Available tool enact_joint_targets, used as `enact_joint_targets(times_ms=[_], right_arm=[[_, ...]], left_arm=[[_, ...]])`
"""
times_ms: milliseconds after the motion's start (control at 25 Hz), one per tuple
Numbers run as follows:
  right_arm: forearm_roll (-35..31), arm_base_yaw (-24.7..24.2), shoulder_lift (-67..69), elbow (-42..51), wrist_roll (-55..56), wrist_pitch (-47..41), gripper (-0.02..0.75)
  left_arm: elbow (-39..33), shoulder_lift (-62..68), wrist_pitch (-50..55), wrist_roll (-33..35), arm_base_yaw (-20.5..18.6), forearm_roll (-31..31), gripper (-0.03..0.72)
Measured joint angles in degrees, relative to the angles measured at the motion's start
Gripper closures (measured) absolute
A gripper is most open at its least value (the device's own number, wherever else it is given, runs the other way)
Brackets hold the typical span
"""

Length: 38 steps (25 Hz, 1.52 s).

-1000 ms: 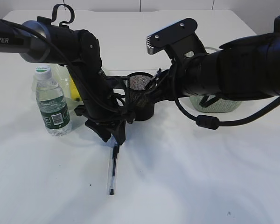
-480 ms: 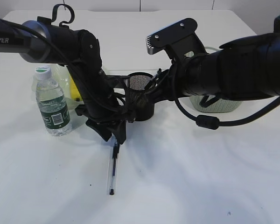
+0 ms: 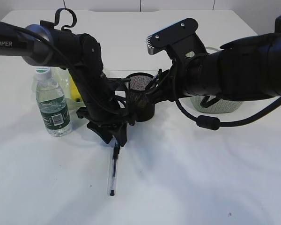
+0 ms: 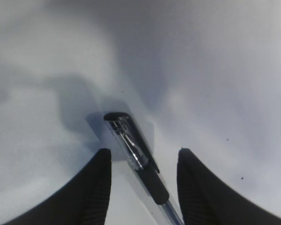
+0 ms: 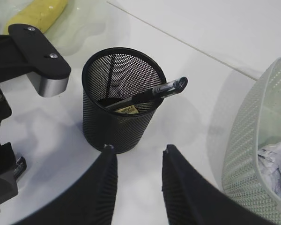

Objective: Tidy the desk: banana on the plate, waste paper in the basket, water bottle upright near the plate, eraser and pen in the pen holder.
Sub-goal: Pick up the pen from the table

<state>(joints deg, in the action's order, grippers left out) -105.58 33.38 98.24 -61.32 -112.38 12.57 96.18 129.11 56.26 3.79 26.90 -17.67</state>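
A clear pen [image 3: 113, 169] with a dark cap lies on the white desk [image 3: 187, 178]. My left gripper [image 3: 116, 140] hangs low over its far end. In the left wrist view the pen [image 4: 138, 154] passes between the open fingers of the left gripper [image 4: 144, 152], touching neither. My right gripper [image 5: 138, 147] stands open and empty just in front of the black mesh pen holder [image 5: 119, 98]. That holder contains another pen [image 5: 164, 89] and the pale yellow eraser [image 5: 129, 110]. The banana [image 5: 37, 14] rests on the green plate [image 5: 89, 33]. The water bottle [image 3: 53, 105] stands upright beside the plate. Waste paper [image 5: 276, 157] sits in the basket [image 5: 248, 140].
The pen holder [image 3: 141, 96] stands between the two arms, close to the left arm's wrist [image 5: 33, 51]. The basket [image 3: 215, 105] is mostly hidden behind the right arm. Bare desk extends toward the front and right.
The left arm has sunk slightly, bringing its gripper a little lower over the pen's end. The right arm and all objects have stayed put.
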Motion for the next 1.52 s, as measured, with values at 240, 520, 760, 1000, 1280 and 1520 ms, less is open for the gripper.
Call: enact_joint_targets(times_ms=[240,520,760,1000,1280,1520], right_arm=[[0.0,0.0,0.0,0.0,0.0,0.0,0.489],[0.0,0.0,0.0,0.0,0.0,0.0,0.489],[0.0,0.0,0.0,0.0,0.0,0.0,0.489],[0.0,0.0,0.0,0.0,0.0,0.0,0.489],[0.0,0.0,0.0,0.0,0.0,0.0,0.489],[0.0,0.0,0.0,0.0,0.0,0.0,0.489]], left_arm=[[0.0,0.0,-0.2,0.0,0.0,0.0,0.368],[0.0,0.0,-0.3,0.0,0.0,0.0,0.368],[0.0,0.2,-0.3,0.0,0.0,0.0,0.368],[0.0,1.3,-0.4,0.0,0.0,0.0,0.368],[0.2,1.7,-0.4,0.0,0.0,-0.1,0.368],[0.2,1.7,-0.4,0.0,0.0,-0.3,0.368]])
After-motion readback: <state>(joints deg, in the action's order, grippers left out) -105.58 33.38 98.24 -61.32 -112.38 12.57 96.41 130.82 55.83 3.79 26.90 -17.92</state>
